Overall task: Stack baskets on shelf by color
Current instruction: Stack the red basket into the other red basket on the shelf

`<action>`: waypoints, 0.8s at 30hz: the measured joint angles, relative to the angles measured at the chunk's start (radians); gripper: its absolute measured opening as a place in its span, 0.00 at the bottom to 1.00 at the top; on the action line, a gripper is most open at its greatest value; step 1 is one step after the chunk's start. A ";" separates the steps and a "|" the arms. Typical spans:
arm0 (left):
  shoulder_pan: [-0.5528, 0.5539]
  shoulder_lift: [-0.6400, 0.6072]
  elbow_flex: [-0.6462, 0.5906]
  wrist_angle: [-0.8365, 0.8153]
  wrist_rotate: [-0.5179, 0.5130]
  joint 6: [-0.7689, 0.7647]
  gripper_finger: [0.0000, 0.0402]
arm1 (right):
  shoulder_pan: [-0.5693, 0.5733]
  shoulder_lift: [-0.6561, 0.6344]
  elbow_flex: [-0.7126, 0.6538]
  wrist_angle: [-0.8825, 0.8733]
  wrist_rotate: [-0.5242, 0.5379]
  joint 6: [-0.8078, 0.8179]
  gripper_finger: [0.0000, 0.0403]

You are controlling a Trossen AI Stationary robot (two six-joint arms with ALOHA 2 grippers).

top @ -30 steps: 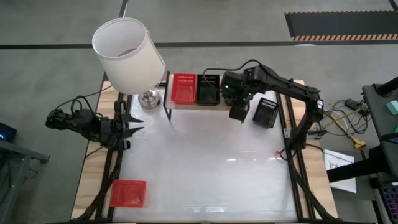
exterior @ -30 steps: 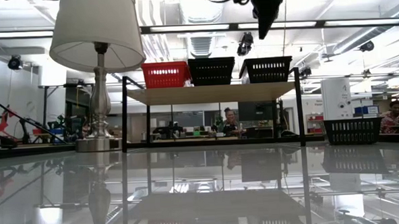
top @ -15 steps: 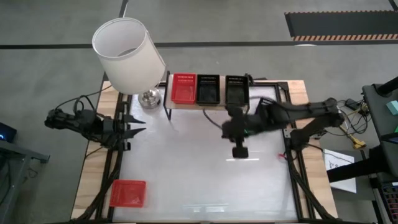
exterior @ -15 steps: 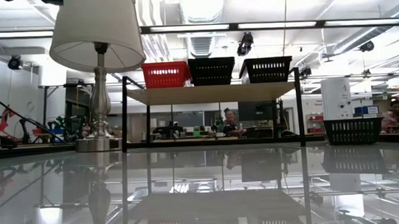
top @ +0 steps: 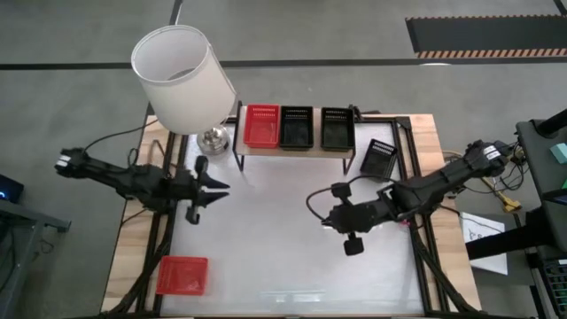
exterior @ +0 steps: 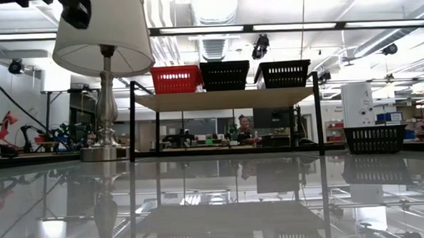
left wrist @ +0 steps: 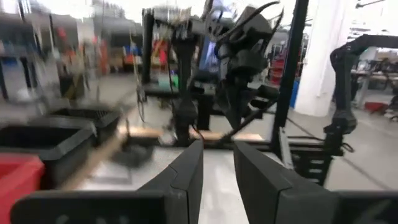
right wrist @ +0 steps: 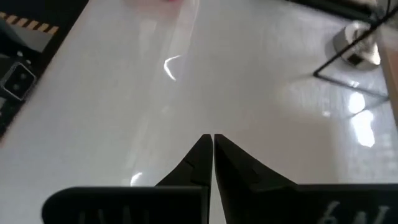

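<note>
Red and black baskets (top: 299, 128) sit on the shelf (top: 292, 151). Right end effector (top: 330, 219), pressed together and empty, is below the shelf; left end effector (top: 219, 186) is slightly spread. Next, I think, comes reaching for the red basket at the table's near-left corner.

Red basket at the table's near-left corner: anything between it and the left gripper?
Nothing visible. The red basket lies alone on the white table, and the left gripper hangs over bare surface beyond it. The lamp and shelf are farther back, out of that path.
</note>
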 joint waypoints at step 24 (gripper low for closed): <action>-0.370 0.670 0.418 -0.487 0.130 -1.500 0.19 | 0.004 -0.005 -0.176 0.262 0.010 -0.205 0.02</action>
